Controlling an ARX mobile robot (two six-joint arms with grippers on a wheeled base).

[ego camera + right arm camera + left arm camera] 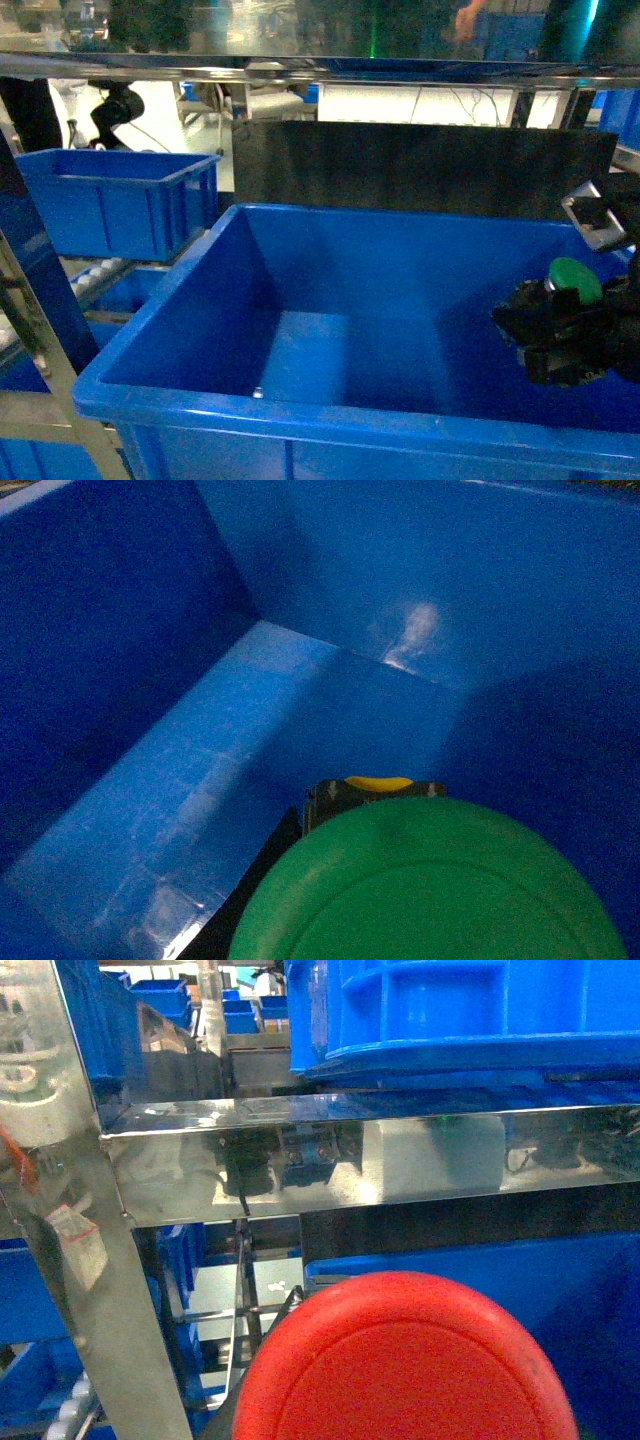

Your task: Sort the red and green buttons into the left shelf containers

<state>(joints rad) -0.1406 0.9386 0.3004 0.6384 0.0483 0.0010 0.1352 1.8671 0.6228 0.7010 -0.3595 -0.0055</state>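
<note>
My right gripper [560,325], at the right of the frame, pinches the green button [575,280] cap-up, right above the big blue bin [300,400].

Large blue bin [240,300]: interior open from above; floor and sloping walls bare over its left and middle. Right side of the bin: occupied by the right gripper [560,335] holding the green button [575,280]. Above the bin: steel shelf rail [300,68] limits headroom. Behind the bin: black panel [420,165] blocks passage. Left of the bin: second blue bin [110,200], apparently a narrow gap between.
</note>
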